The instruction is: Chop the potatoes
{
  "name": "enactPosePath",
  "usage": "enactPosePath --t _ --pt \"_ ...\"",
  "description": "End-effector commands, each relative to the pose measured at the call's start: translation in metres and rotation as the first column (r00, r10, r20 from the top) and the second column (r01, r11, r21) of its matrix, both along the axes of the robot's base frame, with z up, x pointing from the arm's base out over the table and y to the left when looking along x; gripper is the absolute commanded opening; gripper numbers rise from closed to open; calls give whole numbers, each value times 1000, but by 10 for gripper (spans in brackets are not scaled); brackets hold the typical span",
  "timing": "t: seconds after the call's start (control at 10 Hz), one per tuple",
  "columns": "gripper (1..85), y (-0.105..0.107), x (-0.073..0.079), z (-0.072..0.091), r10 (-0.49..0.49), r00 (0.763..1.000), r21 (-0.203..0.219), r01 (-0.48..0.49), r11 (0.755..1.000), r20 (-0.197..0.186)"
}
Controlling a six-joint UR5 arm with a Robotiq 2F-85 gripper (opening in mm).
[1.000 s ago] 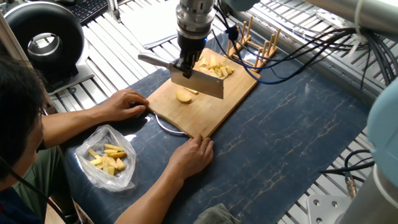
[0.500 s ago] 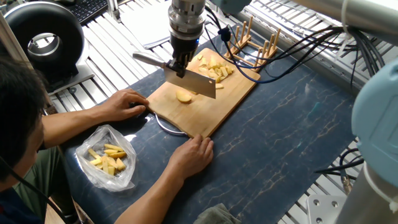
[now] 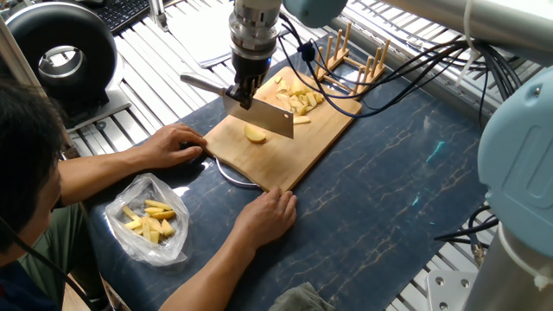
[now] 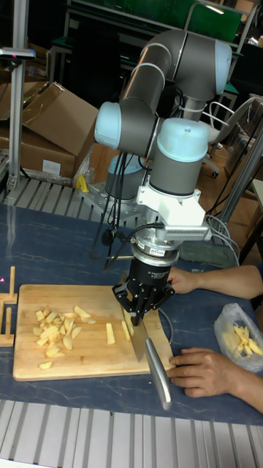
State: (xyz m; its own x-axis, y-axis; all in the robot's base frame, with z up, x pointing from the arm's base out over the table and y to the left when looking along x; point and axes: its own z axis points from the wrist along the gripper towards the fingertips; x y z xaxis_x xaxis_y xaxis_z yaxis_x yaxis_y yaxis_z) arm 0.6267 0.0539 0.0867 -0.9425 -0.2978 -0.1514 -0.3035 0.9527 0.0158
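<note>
- Gripper (image 3: 244,90) clamps a cleaver (image 3: 259,116) w/ fingers closed on it where handle meets blade; blade hangs above the cutting board (image 3: 324,130), clear of the wood.
- Fixed view: we see a rounded potato chunk (image 3: 255,134) lying just under/beside the blade, plus a pile of cut potatoes (image 3: 296,95) toward the board's far end.
- Tall fixed view: the chunk is hidden behind gripper (image 4: 136,319) & blade; instead we get the pile (image 4: 57,330) spread on the board's other half and two sticks (image 4: 110,333) lying apart, near the cleaver (image 4: 151,355).
- Tall view also shows the handle pointing off the board edge (image 4: 22,367) toward the camera; we can also tell that from the fixed view.
- Person's two hands steady the board: one hand (image 3: 177,143) at a corner, the other hand (image 3: 269,216) on the near edge.
- Plastic bag (image 3: 149,220) of yellow pieces sits on the dark mat (image 3: 406,181), near the person; most of it shows in the tall view.
- Wooden rack (image 3: 354,65) stands beyond the board.
</note>
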Motion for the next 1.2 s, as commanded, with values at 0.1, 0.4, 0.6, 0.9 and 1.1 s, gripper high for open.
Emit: enactPosePath --t 0.1,0.4,0.6,0.9,1.1 --pt "10 3 3 -3 -9 1000 11 9 1000 8" --pt "10 3 2 -4 -13 1000 11 12 1000 10" --pt "10 5 2 -4 -17 1000 17 17 1000 9" --pt "10 6 2 -3 -20 1000 26 20 999 7" --pt "10 4 2 -4 -16 1000 26 16 1000 11"
